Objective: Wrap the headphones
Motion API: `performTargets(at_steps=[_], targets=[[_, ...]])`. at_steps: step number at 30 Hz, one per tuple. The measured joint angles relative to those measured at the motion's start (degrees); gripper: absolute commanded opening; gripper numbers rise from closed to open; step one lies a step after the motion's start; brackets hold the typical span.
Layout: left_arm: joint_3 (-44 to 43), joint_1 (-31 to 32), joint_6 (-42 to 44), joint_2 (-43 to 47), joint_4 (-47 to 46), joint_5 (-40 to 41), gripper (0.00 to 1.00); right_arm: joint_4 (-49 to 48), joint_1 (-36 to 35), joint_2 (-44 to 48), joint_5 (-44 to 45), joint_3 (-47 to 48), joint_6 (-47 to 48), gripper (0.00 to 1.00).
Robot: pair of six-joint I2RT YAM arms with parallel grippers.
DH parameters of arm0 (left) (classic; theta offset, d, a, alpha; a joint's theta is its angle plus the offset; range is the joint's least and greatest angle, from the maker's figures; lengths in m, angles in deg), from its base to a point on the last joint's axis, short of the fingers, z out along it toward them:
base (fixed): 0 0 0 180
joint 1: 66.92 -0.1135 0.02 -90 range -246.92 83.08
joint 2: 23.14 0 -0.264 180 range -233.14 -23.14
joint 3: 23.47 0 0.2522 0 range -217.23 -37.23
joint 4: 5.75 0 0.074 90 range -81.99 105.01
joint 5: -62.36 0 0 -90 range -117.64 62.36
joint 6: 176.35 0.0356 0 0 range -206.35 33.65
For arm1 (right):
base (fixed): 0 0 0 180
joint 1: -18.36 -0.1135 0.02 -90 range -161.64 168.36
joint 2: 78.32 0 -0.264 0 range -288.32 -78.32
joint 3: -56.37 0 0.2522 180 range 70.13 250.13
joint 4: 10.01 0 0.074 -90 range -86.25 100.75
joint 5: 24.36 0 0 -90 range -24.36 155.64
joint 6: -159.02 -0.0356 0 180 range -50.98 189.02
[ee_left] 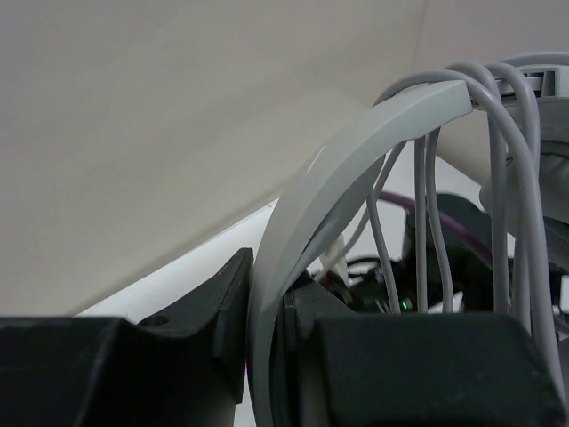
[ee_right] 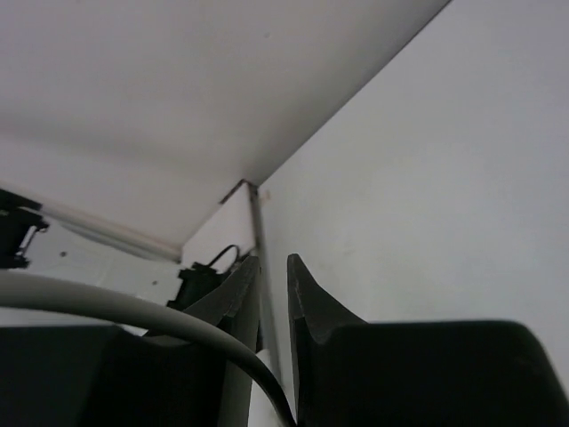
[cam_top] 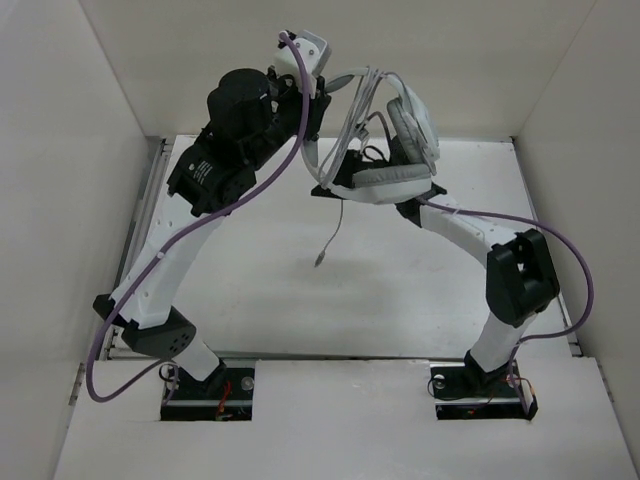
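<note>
Black fingers (ee_left: 178,356) of the left gripper (ee_left: 267,294) are filling the bottom of the left wrist view and are pinching the pale grey headband (ee_left: 302,205) of the headphones (cam_top: 400,125), which is arching up between them toward 1 o'clock. Several turns of the thin grey cable (ee_left: 427,222) are lying over that band at its upper right end. From above, both arms are holding the headphones in the air at about 12 o'clock over the white table (cam_top: 400,300), the left arm reaching in from 8 o'clock and the right from 4 o'clock. The right gripper (ee_right: 274,267) is showing its fingers drawn almost together, with a pale sliver low in the slit; what it is clamping I cannot tell. A loose tail of cable is dangling toward the table's centre, ending in the small plug (cam_top: 319,262). Judging by this, the wrapping is well under way but not finished: the hanging tail is waiting to be wound on and the plug to be secured.
</note>
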Motion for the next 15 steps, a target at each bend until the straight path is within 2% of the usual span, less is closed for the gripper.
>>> performTargets(at_steps=[7,15], targets=[[-6.2,-1.9,-0.3,-3.9,-1.1,3.2,0.0,-12.5,-5.9,0.0,-0.4,-4.2,-11.2,0.31],[-8.8,-6.8,-0.2,-5.7,-5.4,8.9,0.0,-17.0,-9.4,0.0,-0.1,-8.6,-15.4,0.34]])
